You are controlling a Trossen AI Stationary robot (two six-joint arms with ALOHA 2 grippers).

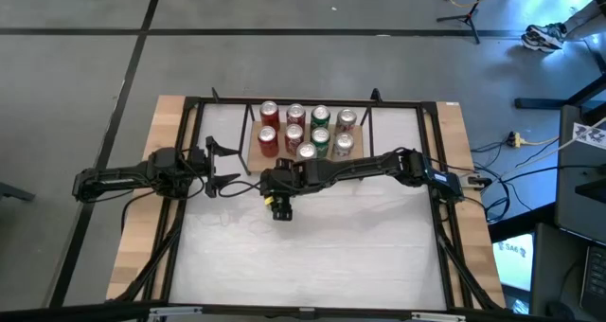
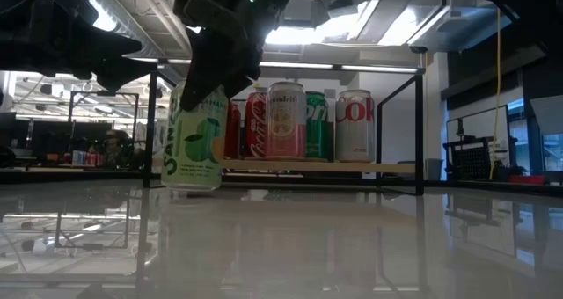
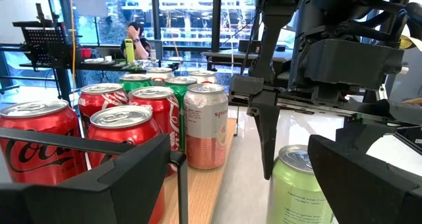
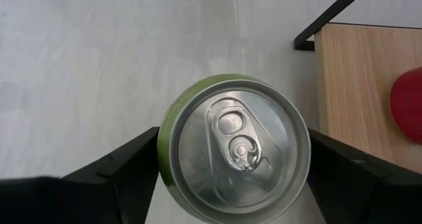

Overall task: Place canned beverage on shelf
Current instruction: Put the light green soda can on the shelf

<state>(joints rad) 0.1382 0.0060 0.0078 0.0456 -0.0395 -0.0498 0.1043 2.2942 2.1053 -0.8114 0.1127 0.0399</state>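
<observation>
Right gripper (image 4: 234, 168) around upright green can (image 4: 234, 145), beside shelf (image 4: 356, 85)

Right arm: reaches in from the table's right side, stretched nearly flat across toward the centre, wrist bent so the right gripper (image 1: 281, 206) points down at a slant. Its two dark fingers (image 4: 122, 168) stand one on each side of an upright green can (image 4: 234, 147), pressed to its wall near the top. In the low view the can's base sits at or just above the tabletop; contact cannot be told.

Left arm: comes in low from the left side, forearm level. Left gripper (image 1: 223, 166) points toward the table's middle, jaws spread wide, nothing between them, held apart from the right gripper.
</observation>
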